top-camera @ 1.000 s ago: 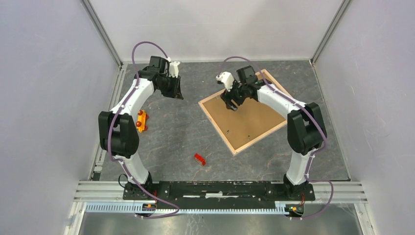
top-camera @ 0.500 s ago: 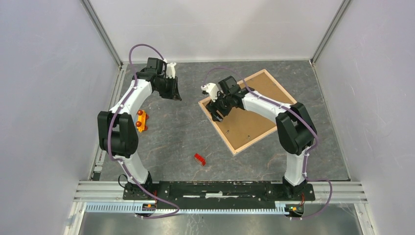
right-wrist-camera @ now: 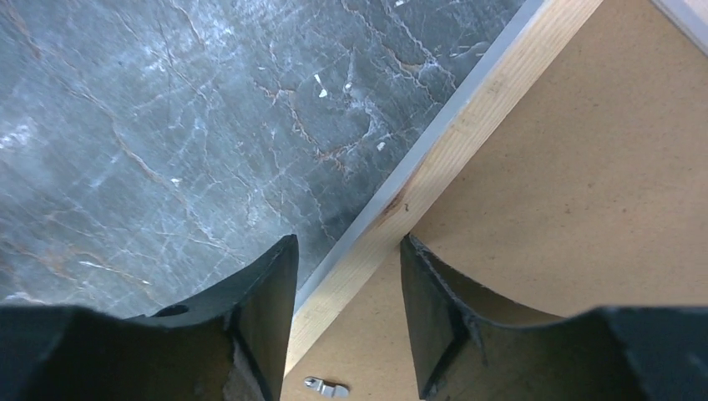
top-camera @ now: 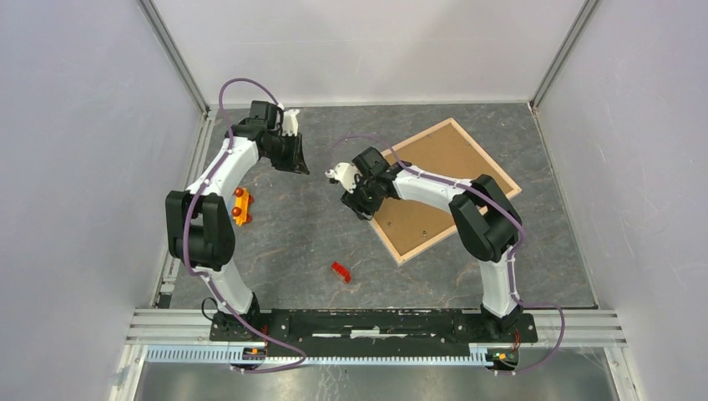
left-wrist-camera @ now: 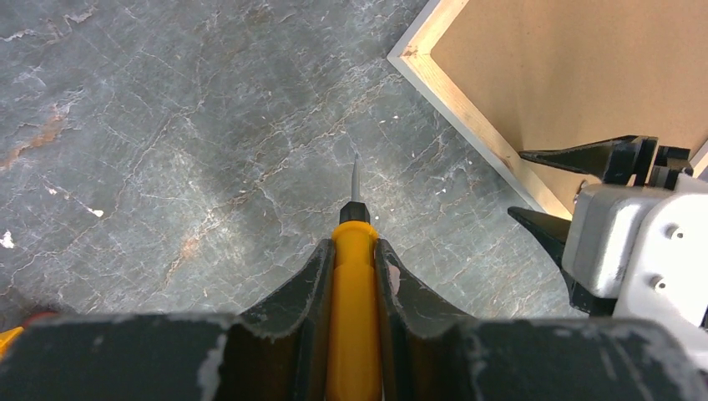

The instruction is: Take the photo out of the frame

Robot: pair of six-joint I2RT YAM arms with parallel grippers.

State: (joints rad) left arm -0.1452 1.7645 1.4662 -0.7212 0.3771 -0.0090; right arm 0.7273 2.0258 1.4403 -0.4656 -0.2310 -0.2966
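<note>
A dark grey, marbled bench is seen from above, enclosed by pale walls. The frame is laid face down on it, right of centre and turned at an angle, so that its pale wood back edges are uppermost. Its opening is filled by a plain brown backing panel.

The right arm is reached across the panel to the frame's left-hand edge. There the right end effector is held with its fingers apart, one over the bare bench and the other over the panel, with the wood edge between them. Whether the wood is touched cannot be told.

The left end effector is poised over the bare bench just beside the frame's corner. It is clamped on a yellow-handled tool, possibly an awl, whose thin metal tip is pointed at the bench.

An orange block is found by the left arm, and a small red piece lies nearer the bases. A small metal tab is fixed at the panel's edge.
</note>
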